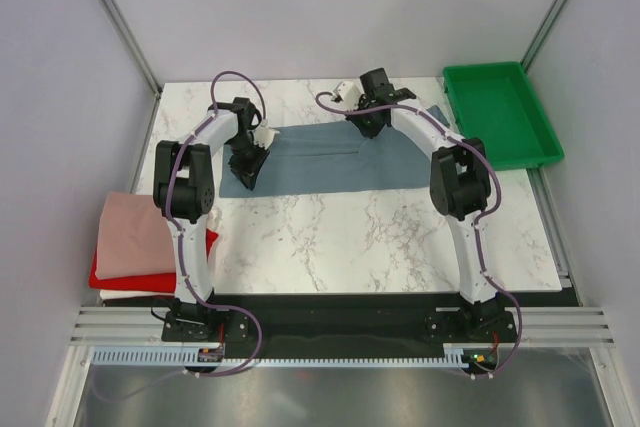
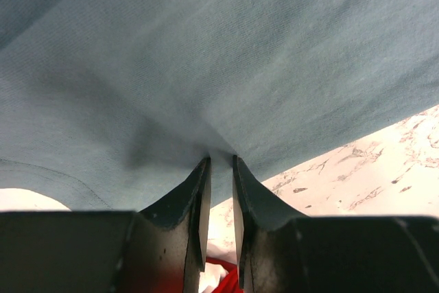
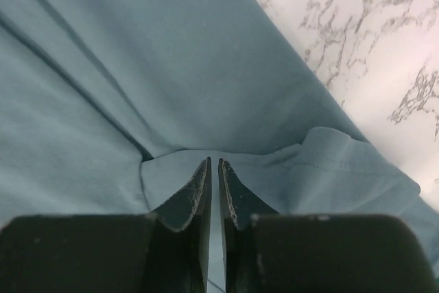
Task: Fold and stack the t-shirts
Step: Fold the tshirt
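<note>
- Between the grippers: blue-grey t-shirt (image 1: pixel 320 162) flat on worktop (image 1: pixel 350 237), long axis running gripper to gripper.
- Left gripper (image 2: pixel 219 159) pinches cloth bunched at its tips.
- Right gripper (image 3: pixel 214 161) nearly closed over a fold; holding nothing.

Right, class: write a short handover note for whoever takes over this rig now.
Left gripper: shut on the blue-grey t-shirt, at its left end.
Right gripper: jaws almost together at a fold on its far edge, holding nothing.
Shirt: a part-folded band across the table.
Done: folded stack on the left, pink over red and white.
Left: finish folding, add it to the stack.
</note>
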